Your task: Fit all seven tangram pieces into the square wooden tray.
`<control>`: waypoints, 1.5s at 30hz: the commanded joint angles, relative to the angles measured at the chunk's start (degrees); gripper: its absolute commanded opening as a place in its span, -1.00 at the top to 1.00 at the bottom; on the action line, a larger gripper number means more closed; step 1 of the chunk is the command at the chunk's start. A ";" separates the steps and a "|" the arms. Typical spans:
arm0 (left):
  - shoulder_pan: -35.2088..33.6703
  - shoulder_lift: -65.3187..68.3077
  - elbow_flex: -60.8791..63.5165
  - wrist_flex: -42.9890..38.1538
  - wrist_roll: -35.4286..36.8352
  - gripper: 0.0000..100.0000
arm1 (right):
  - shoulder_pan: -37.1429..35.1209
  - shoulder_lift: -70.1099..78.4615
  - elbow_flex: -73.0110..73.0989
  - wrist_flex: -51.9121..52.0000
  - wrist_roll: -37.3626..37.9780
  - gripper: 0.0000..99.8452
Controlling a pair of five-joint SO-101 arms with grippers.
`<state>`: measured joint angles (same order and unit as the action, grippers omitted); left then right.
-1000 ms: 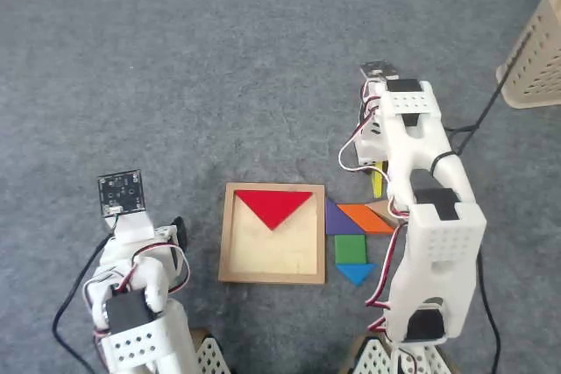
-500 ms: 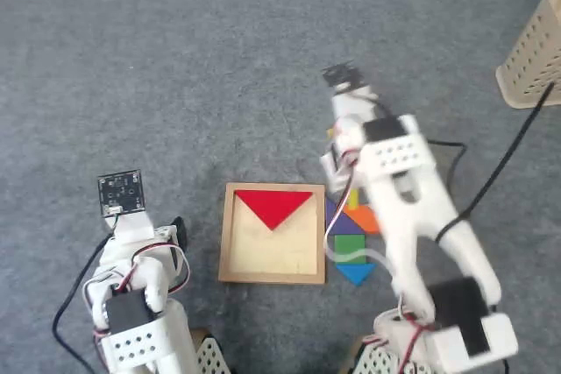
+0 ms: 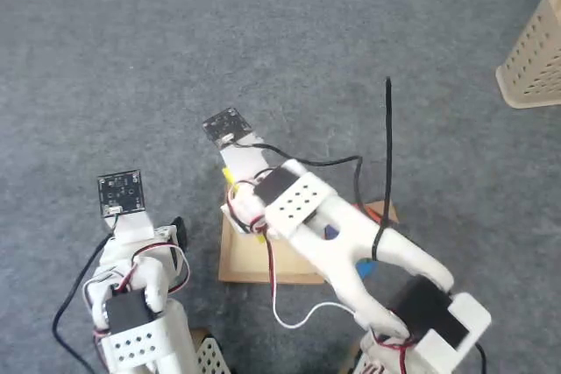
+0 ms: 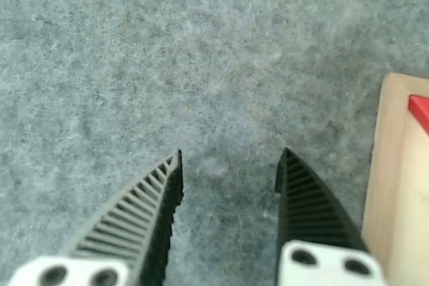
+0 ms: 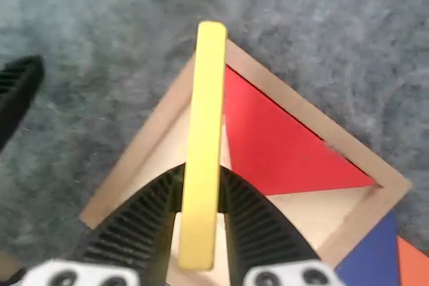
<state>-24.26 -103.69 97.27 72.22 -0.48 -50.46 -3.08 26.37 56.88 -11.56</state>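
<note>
Holding the yellow piece [image 5: 206,132] on edge, the right hand [image 5: 201,177] is clamped on its lower part, above one corner of the wooden tray [image 5: 144,142]. The red triangle [image 5: 281,145] lies flat inside the tray, long edge along one rim side.

Hazards:
- The yellow piece stands upright. If released so, it probably topples and comes to rest tilted on the rim or on the red triangle instead of seating flat.
- The piece is lined up partly over the red triangle's tip. Lowering here risks pressing on that tip and shifting the seated piece.
- The grip is on two faces only, so contact with the rim may pivot the piece in the hand.

The purple piece [image 5: 372,252] and orange piece [image 5: 412,262] lie on the desk just outside the tray. The left hand [image 4: 231,155] is open and empty above bare desk, near the tray's outer edge.
</note>
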 commanded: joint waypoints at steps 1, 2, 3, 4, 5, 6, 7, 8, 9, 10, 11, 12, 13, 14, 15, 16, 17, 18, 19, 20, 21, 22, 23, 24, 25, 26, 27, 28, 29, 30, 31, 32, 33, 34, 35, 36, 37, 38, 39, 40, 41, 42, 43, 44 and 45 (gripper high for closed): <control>0.26 -0.79 -0.75 0.26 -0.26 0.57 | -1.27 -1.01 -0.79 -1.63 -3.96 0.99; 0.26 -0.79 -0.75 0.26 -0.26 0.57 | -1.27 -0.92 -0.79 -1.71 -5.01 0.99; 0.26 -0.79 -0.75 0.26 -0.26 0.57 | -1.27 -0.92 -0.79 -1.71 -6.15 0.99; 0.26 -0.79 -0.75 0.26 -0.26 0.57 | -1.36 -0.84 -0.79 -1.98 -7.30 0.99; 0.26 -0.79 -0.75 0.26 -0.26 0.57 | -1.45 -0.84 -0.62 -2.77 -8.44 0.98; 0.26 -0.79 -0.75 0.26 -0.26 0.57 | -1.45 -0.75 -0.53 -3.65 -9.76 0.98; 0.26 -0.79 -0.75 0.26 -0.26 0.57 | -1.45 -0.57 -0.35 -4.44 -11.08 0.98; 0.26 -0.79 -0.75 0.26 -0.26 0.57 | -1.45 -0.48 -0.35 -4.79 -12.22 0.98; 0.26 -0.79 -0.75 0.26 -0.26 0.57 | -1.45 -0.48 -0.18 -4.88 -13.19 0.97; 0.26 -0.79 -0.75 0.26 -0.26 0.57 | -1.45 -0.57 0.26 -5.23 -13.89 0.96; 0.26 -0.79 -0.75 0.26 -0.26 0.57 | -1.45 -0.57 0.70 -5.93 -14.42 0.95; 0.26 -0.79 -0.75 0.26 -0.26 0.57 | -1.36 -0.48 1.23 -6.73 -14.86 0.94; 0.26 -0.79 -0.75 0.26 -0.26 0.57 | -1.36 -0.48 1.93 -7.52 -15.38 0.93; 0.26 -0.79 -0.75 0.26 -0.26 0.57 | -1.36 -0.57 2.55 -8.13 -15.65 0.93; 0.26 -0.79 -0.75 0.26 -0.26 0.57 | -1.36 -0.57 2.81 -8.57 -15.82 0.93; 0.26 -0.79 -0.75 0.26 -0.26 0.57 | -1.36 -0.57 3.08 -9.01 -15.82 0.93; 0.26 -0.79 -0.75 0.26 -0.26 0.57 | -1.36 -0.48 3.16 -9.19 -15.91 0.93; 0.26 -0.79 -0.75 0.26 -0.26 0.57 | -1.36 -0.48 3.16 -9.19 -15.91 0.94; 0.26 -0.79 -0.75 0.26 -0.26 0.57 | -1.36 -0.48 3.16 -9.19 -15.91 0.94; 0.26 -0.79 -0.75 0.26 -0.26 0.57 | -1.36 -0.48 3.16 -9.10 -16.00 0.94; 0.26 -0.79 -0.75 0.26 -0.26 0.57 | -1.36 -0.48 3.16 -8.92 -16.53 0.94; 0.26 -0.79 -0.75 0.26 -0.26 0.57 | -1.36 -0.48 3.34 -8.84 -17.76 0.93; 0.26 -0.79 -0.75 0.26 -0.26 0.57 | -1.36 -0.48 4.04 -9.27 -19.08 0.93; 0.26 -0.79 -0.75 0.26 -0.26 0.57 | -1.36 -0.48 4.57 -9.63 -20.04 0.93; 0.26 -0.79 -0.75 0.26 -0.26 0.57 | -1.45 -0.48 4.92 -10.24 -20.48 0.93; 0.26 -0.79 -0.75 0.26 -0.26 0.57 | -1.45 -0.48 5.01 -10.33 -20.75 0.92; 0.26 -0.79 -0.75 0.26 -0.26 0.57 | -1.45 -0.48 5.10 -10.07 -20.84 0.91; 0.26 -0.79 -0.75 0.26 -0.26 0.57 | -1.89 -0.48 5.45 -9.71 -20.92 0.89; 0.26 -0.79 -0.75 0.26 -0.26 0.57 | -2.51 -0.48 5.71 -9.63 -20.92 0.88; 0.26 -0.79 -0.75 0.26 -0.26 0.57 | -3.47 -0.48 6.07 -9.71 -20.92 0.88; 0.26 -0.79 -0.75 0.26 -0.26 0.57 | -4.53 -0.48 6.33 -9.71 -20.92 0.88; 0.26 -0.79 -0.75 0.26 -0.26 0.57 | -5.67 -0.48 6.42 -9.71 -20.84 0.88; 0.26 -0.79 -0.75 0.26 -0.26 0.57 | -6.81 -0.48 6.51 -9.71 -20.57 0.88; 0.26 -0.79 -0.75 0.26 -0.26 0.57 | -7.60 -0.48 6.51 -9.71 -20.48 0.88; 0.26 -0.79 -0.75 0.26 -0.26 0.57 | -8.04 -0.40 6.59 -9.71 -20.40 0.88; 0.26 -0.79 -0.75 0.26 -0.26 0.57 | -8.22 -0.40 6.59 -9.71 -20.40 0.88; 0.26 -0.79 -0.75 0.26 -0.26 0.57 | -8.22 -0.40 6.77 -9.71 -20.40 0.87; 0.26 -0.79 -0.75 0.26 -0.26 0.57 | -8.22 -0.40 6.86 -9.71 -20.40 0.87; 0.26 -0.79 -0.75 0.26 -0.26 0.57 | -8.22 -0.40 6.95 -9.71 -20.40 0.87; 0.26 -0.79 -0.75 0.26 -0.26 0.57 | -8.22 -0.40 6.95 -9.71 -20.40 0.87; 0.26 -0.79 -0.75 0.26 -0.26 0.57 | -8.22 -0.40 6.95 -9.71 -20.40 0.87; 0.26 -0.79 -0.75 0.26 -0.26 0.57 | -8.22 -0.40 7.03 -9.71 -20.40 0.87; 0.26 -0.79 -0.75 0.26 -0.26 0.57 | -8.22 -0.40 7.03 -9.71 -20.40 0.87; 0.26 -0.79 -0.75 0.26 -0.26 0.57 | -8.22 -0.40 7.03 -9.71 -20.40 0.87; 0.26 -0.79 -0.75 0.26 -0.26 0.57 | -8.22 -0.40 7.03 -9.71 -20.40 0.87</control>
<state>-24.18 -103.69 97.27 72.22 -0.48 -57.93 -3.08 33.85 47.82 -31.78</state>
